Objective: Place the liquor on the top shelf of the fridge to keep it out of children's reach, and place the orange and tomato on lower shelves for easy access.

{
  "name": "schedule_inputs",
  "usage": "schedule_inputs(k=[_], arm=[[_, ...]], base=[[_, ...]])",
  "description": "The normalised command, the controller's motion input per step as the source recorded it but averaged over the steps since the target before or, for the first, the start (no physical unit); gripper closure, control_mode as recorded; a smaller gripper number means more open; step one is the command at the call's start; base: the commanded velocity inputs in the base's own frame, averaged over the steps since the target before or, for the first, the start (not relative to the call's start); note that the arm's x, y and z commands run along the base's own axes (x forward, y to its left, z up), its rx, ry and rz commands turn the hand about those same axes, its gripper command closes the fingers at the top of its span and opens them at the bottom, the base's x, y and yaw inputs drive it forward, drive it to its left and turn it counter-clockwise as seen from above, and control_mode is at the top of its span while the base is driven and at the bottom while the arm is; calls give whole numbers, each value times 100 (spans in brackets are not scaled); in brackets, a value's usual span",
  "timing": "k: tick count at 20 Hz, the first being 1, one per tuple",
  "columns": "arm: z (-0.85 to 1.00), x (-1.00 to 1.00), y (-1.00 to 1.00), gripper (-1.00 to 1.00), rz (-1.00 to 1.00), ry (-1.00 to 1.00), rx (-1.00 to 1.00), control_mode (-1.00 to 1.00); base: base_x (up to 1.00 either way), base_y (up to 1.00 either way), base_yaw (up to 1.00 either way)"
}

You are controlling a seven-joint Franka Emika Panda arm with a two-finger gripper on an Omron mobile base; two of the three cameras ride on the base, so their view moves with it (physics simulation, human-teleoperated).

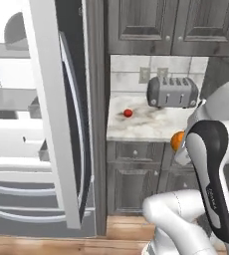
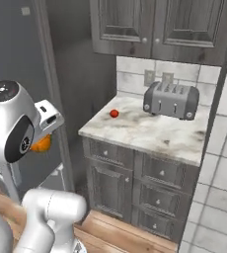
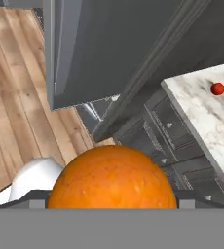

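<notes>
Orange in my grip, tomato on the counter

My gripper (image 3: pixel 112 206) holds the orange (image 3: pixel 112 177) off the marble counter (image 1: pixel 151 127); the tomato (image 1: pixel 128 113) rests there beside the open fridge (image 1: pixel 52 124).

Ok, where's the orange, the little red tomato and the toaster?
orange (image 3: pixel 112 177): hand view, middle of its peel.
tomato (image 1: pixel 128 113): left base view, centre of the ball.
toaster (image 2: pixel 171 100): right base view, its front side.

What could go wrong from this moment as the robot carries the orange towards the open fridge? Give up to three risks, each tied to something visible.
1. The orange sits in the gripper in mid-air beside the counter; a slip would probably send it rolling across the wooden floor.
2. The open fridge door stands between the arm and the shelves; a wide swing might clip its edge.
3. The tomato lies loose on the counter and could roll if bumped.
</notes>
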Motion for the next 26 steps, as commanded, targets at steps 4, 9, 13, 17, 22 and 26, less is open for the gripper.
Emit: schedule_inputs(k=[4,9,13,17,22,26], arm=[[0,0,0,100,0,0,0,100],[0,0,0,100,0,0,0,100],[0,0,0,100,0,0,0,100],[0,0,0,100,0,0,0,100],[0,0,0,100,0,0,0,100],[0,0,0,100,0,0,0,100]], base=[[-64,8,68],[-36,55,61],[-6,95,51],[6,100,28],[40,96,3],[51,47,-24]])
